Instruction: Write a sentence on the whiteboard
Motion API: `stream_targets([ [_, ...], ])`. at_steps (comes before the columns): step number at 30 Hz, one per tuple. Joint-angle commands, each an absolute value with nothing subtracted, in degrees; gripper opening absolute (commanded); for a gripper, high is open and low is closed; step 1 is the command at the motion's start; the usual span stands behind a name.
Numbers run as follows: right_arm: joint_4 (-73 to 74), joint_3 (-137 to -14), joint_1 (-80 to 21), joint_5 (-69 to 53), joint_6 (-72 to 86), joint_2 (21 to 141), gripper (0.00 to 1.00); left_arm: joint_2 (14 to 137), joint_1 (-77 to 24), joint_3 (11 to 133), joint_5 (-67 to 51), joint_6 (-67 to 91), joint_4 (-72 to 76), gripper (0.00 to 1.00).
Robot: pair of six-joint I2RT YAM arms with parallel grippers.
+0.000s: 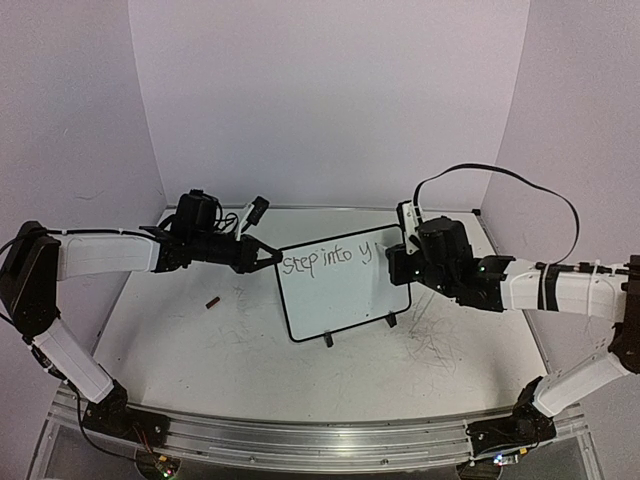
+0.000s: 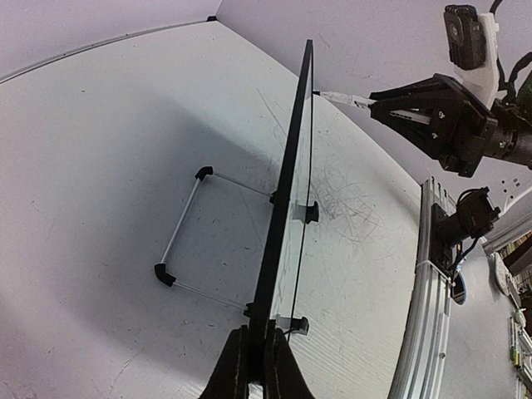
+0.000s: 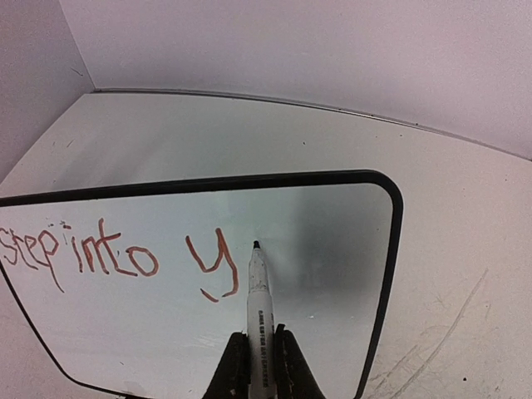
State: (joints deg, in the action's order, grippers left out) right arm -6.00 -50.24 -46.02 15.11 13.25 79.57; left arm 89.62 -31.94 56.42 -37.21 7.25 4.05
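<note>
The whiteboard (image 1: 342, 298) stands tilted on the table, black-framed, with black feet. The sentence (image 1: 322, 261) reads "step into y" on one line; it looks dark from above and reddish-brown in the right wrist view (image 3: 116, 258). My left gripper (image 1: 272, 258) is shut on the board's left edge; the left wrist view shows its fingers (image 2: 235, 370) clamping the black frame (image 2: 287, 183) edge-on. My right gripper (image 1: 396, 252) is shut on a white marker (image 3: 259, 307), whose tip touches the board (image 3: 332, 249) just right of the "y".
A small dark red cap (image 1: 212, 301) lies on the table left of the board. A wire stand (image 2: 184, 226) props the board from behind. Grey scribbles mark the tabletop at the right (image 1: 435, 345). An aluminium rail (image 1: 300, 440) runs along the near edge.
</note>
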Motion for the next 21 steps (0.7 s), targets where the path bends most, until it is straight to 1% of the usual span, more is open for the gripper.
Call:
stream_targets([
  [1, -8.0, -52.6, -45.9, 14.8, 12.2, 80.3, 0.0, 88.4, -32.1, 55.6, -32.4, 3.5, 2.6, 0.0],
  [13, -8.8, -53.7, -45.8, 14.6, 11.5, 82.4, 0.0, 88.5, -32.1, 55.6, -32.2, 3.3, 2.5, 0.0],
  [21, -7.8, -52.0, -45.9, 14.1, 12.1, 81.3, 0.0, 88.5, -32.2, 55.6, -32.0, 3.1, 2.3, 0.0],
])
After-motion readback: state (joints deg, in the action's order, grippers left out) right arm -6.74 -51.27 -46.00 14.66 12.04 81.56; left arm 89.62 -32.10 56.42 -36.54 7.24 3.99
